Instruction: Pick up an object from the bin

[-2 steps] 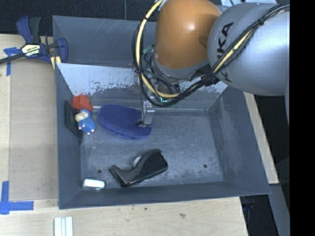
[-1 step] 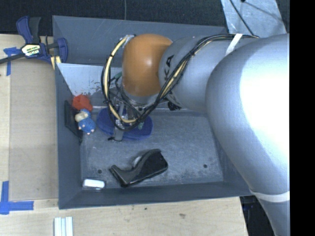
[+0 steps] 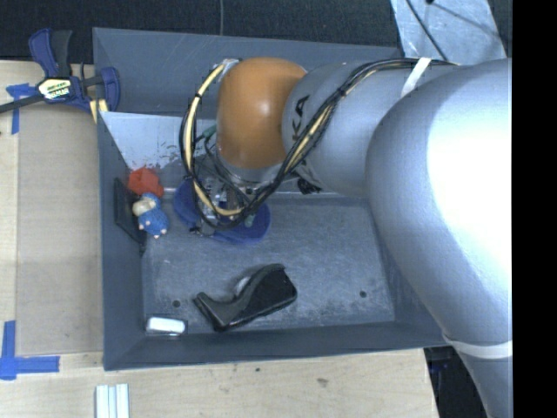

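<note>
My gripper is low in the bin's left-middle, under the arm's orange cover and its cables. It is right over a flat blue thing, of which the rounded edges show to its left and right. The gripper hides the middle of the blue thing. Just to the left lies a small toy figure with a light head and a blue body, apart from the gripper.
A black handle-shaped thing lies near the front wall. A small white piece sits in the front left corner. A flat black strip leans by the left wall, and the bin's back wall shines at the left. The arm covers the bin's right side.
</note>
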`<state>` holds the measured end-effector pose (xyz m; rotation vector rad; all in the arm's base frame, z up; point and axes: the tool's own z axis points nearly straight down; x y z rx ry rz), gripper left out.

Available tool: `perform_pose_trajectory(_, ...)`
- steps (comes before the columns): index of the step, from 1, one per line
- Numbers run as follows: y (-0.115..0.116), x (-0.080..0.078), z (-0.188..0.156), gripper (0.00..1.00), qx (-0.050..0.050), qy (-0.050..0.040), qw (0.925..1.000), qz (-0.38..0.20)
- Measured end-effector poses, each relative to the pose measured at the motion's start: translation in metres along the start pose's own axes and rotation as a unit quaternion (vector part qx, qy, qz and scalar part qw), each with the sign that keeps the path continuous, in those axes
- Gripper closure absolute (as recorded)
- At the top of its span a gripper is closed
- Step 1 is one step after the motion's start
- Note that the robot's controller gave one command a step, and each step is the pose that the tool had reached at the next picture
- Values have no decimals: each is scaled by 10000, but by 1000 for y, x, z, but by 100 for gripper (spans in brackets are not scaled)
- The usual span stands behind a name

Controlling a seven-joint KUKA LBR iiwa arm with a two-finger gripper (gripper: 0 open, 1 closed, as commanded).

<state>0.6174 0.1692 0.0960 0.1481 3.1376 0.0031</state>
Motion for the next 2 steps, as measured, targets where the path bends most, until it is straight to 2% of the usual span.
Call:
perform_pose_trajectory(1,-28,34,-66,100,9,-16,10000,33)
perform_pose_trajectory(2,-42,55,-131,100,-6,-43,10000,-9)
